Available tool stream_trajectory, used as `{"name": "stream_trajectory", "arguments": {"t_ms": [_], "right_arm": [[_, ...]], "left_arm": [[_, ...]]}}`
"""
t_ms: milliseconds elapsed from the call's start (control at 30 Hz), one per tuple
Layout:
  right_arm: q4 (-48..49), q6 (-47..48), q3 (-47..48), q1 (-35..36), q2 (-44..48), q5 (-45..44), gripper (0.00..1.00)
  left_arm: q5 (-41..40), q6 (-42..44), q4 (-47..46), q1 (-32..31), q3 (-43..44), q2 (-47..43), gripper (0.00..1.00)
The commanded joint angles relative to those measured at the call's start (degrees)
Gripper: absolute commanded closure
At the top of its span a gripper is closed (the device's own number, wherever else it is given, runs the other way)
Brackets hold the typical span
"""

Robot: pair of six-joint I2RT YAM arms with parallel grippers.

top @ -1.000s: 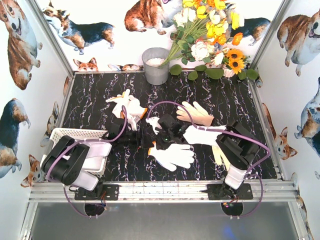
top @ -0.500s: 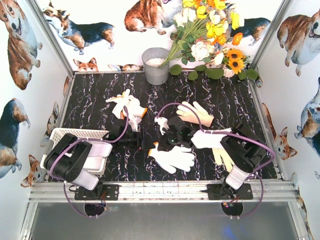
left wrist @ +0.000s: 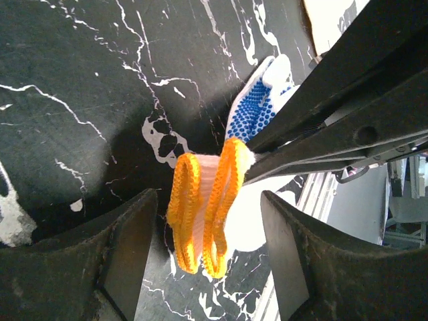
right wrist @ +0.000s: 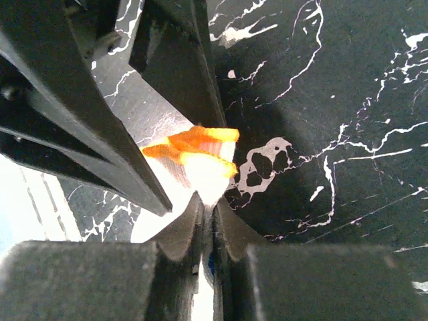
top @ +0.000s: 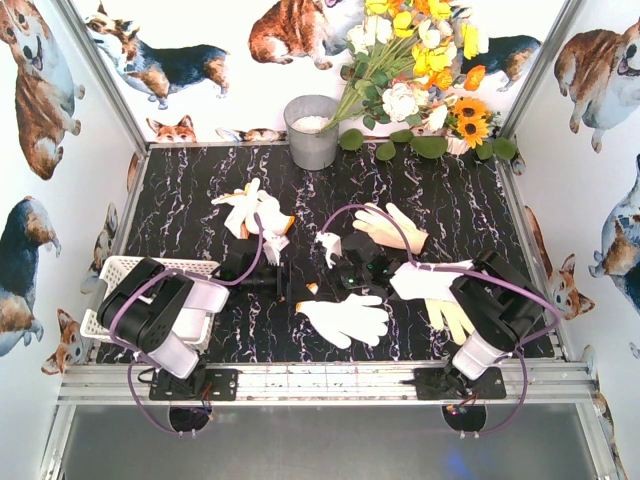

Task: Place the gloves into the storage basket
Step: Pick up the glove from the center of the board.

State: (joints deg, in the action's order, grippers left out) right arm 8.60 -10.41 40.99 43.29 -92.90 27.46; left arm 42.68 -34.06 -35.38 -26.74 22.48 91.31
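Your right gripper [right wrist: 207, 208] is clamped tight on the orange-cuffed glove [left wrist: 231, 157]. Your left gripper [left wrist: 208, 197], at its 9 o'clock, sits half-wide, fingers either side of the cuff.

- We see a black marbled table [top: 200, 190].
- White and cream gloves [top: 345, 318] lie scattered across its middle.
- A grey bucket [top: 312, 132] stands at the back.
- A white basket [top: 150, 265] sits at the left edge.

The left end effector [left wrist: 206, 198] stands open, its jaws either side of the orange cuff of a glove [left wrist: 200, 217], not touching it. Just beyond, the right end effector [left wrist: 251, 157] pinches this white, blue-dotted glove over the black table [left wrist: 80, 80].
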Motion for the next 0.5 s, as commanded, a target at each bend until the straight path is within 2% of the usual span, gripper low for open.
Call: {"name": "stream_trajectory", "arguments": {"t_ms": [0,100,367,467], "right_arm": [[5.47,-0.85,-0.52,-0.65,3.36,1.74,1.00],[4.88,-0.58,-0.06,-0.75,3.14,2.15,1.00],[5.89,-1.41,-0.19,-0.92,2.82,2.33,1.00],[6.34,-1.93,-0.22,-0.92,2.61,2.55,1.00]], "left_arm": [[1.49,0.16,0.18,-1.41,0.08,2.82,0.41],[2.63,-0.72,-1.85,-2.93,0.17,4.06,0.43],[1.99,-0.70,-2.02,-3.32,0.29,4.64,0.64],[1.65,-0.75,-1.80,-3.78,0.57,4.97,0.69]]}}
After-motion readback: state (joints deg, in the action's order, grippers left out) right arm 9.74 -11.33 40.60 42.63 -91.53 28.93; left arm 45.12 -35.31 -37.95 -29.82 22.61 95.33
